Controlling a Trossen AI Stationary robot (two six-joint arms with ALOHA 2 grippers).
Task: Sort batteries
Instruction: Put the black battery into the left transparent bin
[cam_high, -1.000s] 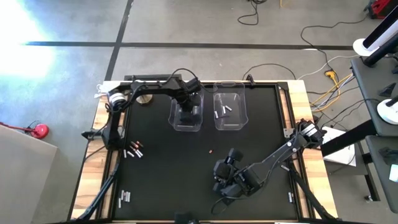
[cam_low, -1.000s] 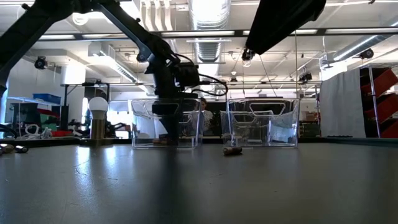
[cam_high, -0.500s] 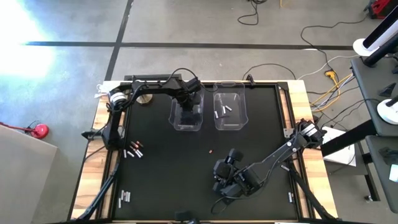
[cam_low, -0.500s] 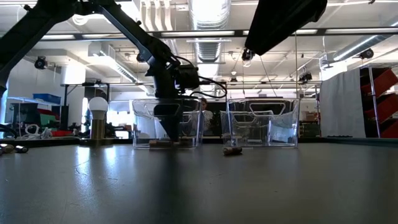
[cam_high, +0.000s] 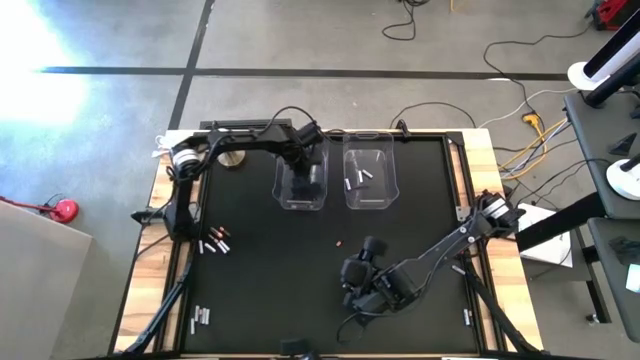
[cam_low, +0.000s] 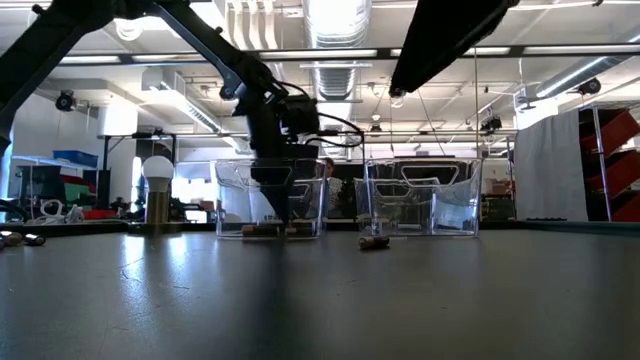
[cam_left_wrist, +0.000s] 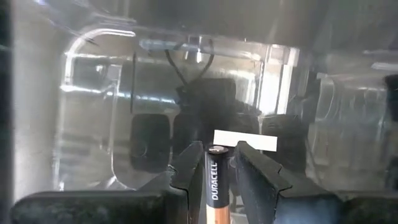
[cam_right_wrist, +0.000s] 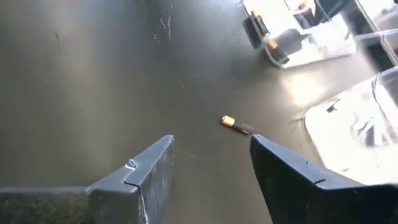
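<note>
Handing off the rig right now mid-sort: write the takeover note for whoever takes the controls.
Left end effector: inside the left clear bin, a Duracell battery between its fingers; whether gripped or just released is unclear.
Right end effector: open, empty, low over the mat, facing a loose copper-tipped battery.
Done: three pale batteries lie in the right clear bin; dark cells sit on the left bin's floor.
Left: that loose one mid-mat, the cluster at the left edge, the three near the front left, one at the front right.
</note>
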